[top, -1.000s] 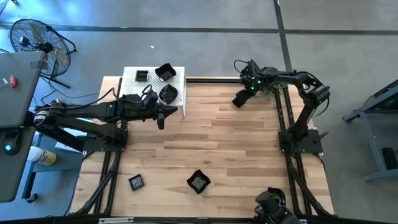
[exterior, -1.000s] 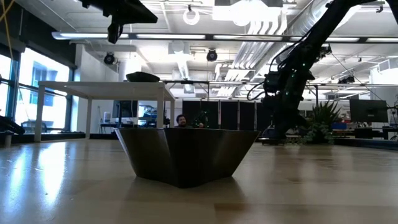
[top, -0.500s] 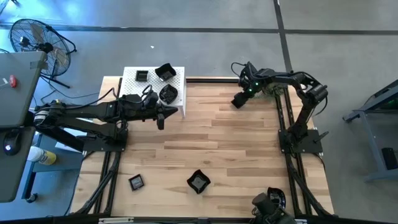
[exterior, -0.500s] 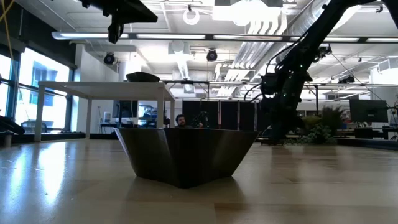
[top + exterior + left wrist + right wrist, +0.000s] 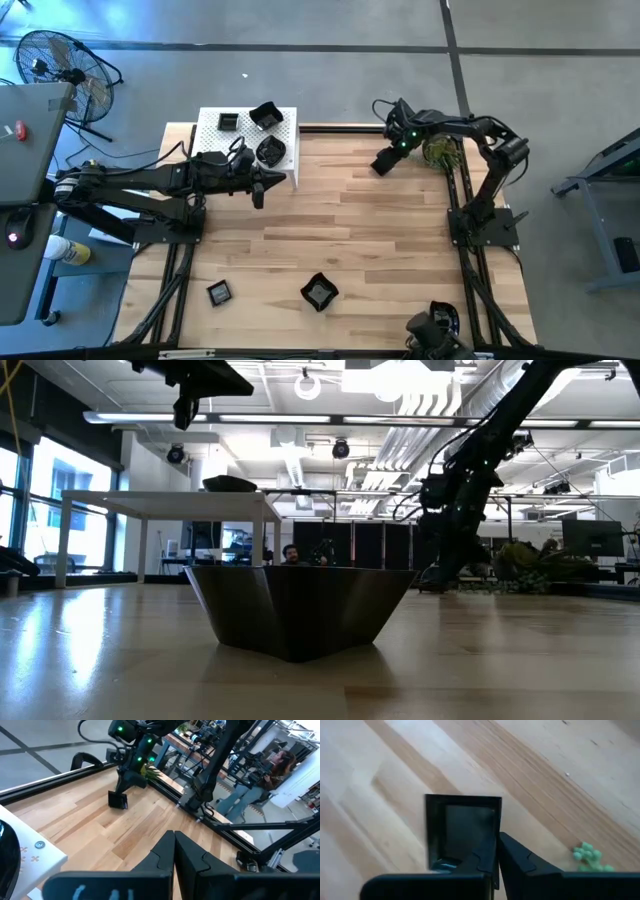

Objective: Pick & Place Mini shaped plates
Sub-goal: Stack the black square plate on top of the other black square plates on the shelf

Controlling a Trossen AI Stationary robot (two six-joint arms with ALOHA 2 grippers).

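Note:
My right gripper [image 5: 384, 160] is over the table's far right part, shut on a square black mini plate [image 5: 462, 830], which also shows in the left wrist view [image 5: 118, 800]. My left gripper [image 5: 258, 190] hangs shut and empty in the air beside the white perforated stand [image 5: 215, 140]. Three black plates rest on the stand: a square one [image 5: 229, 121], an angular one [image 5: 266, 115] and a round one [image 5: 271, 151]. Three more rest on the table near its near edge, a small square plate [image 5: 219, 292], another black one near the right corner and an angular plate [image 5: 319, 292], which fills the low view's foreground [image 5: 300, 610]. My right gripper pinches the square plate's side wall [image 5: 496, 832], one finger inside the dish and one outside. The fingers come from above, pointing down. The plate hangs steeply tilted below them [image 5: 118, 800]; whether its lower edge touches the table I cannot tell.
A green plant sprig [image 5: 440, 150] lies at the table's far right edge, just behind the right gripper. The stand takes up the far left corner. Bare wood spreads across the table's middle [image 5: 350, 230]. A person [image 5: 272, 775] stands beyond the right side.
The right gripper, keeping the plate, has shifted slightly toward the table's left edge. The green plant sprig behind it stood upright a second ago and now lies low and spread out. The left arm has kept still.

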